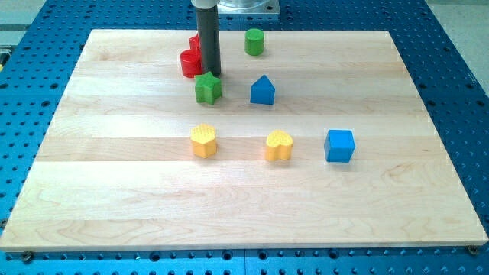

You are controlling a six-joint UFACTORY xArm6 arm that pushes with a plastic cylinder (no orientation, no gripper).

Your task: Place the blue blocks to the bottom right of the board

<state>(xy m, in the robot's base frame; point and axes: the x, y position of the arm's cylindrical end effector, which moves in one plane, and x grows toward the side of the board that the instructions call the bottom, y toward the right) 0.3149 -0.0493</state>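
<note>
A blue cube [339, 145] sits right of the board's middle. A blue house-shaped block [262, 90] sits above the middle, left of the cube and higher in the view. My tip [212, 73] is at the view's top, just above the green star block [207, 88] and right of the red blocks [190, 61]. The tip is well left of the blue house-shaped block and far from the blue cube.
A green cylinder [254, 41] stands near the top edge. Two yellow blocks lie near the middle: a hexagonal one [203, 140] and a heart [279, 145]. The wooden board [244, 221] lies on a blue perforated table [458, 92].
</note>
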